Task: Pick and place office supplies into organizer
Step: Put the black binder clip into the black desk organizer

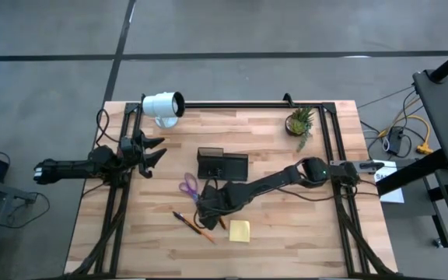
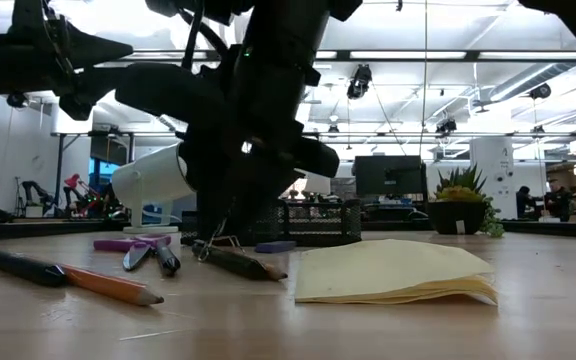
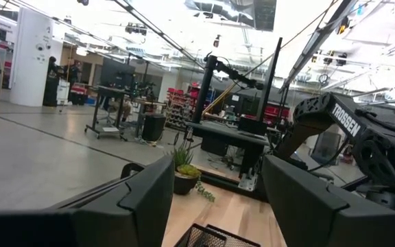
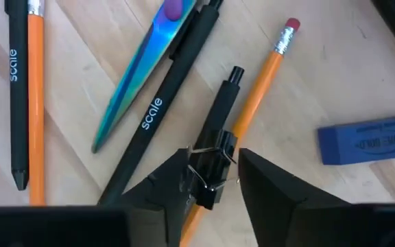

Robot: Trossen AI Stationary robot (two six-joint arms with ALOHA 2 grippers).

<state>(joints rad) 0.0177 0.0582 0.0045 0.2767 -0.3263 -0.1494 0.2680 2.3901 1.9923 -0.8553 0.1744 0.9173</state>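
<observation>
Wooden tabletop holds a black organizer mid-table. Just in front of it, the right gripper pinches a small black binder clip lying over an orange pencil (light, stiff, likely slippery; best held across its body). The left gripper waits with fingers spread at the table's left edge.

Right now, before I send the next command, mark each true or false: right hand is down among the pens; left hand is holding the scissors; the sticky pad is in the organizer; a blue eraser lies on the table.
1. True: the right hand is low among the pens, closed on a black binder clip.
2. False: the left hand is open, empty, away from the scissors.
3. False: the sticky pad lies on the table, outside the organizer.
4. True: blue eraser.
</observation>
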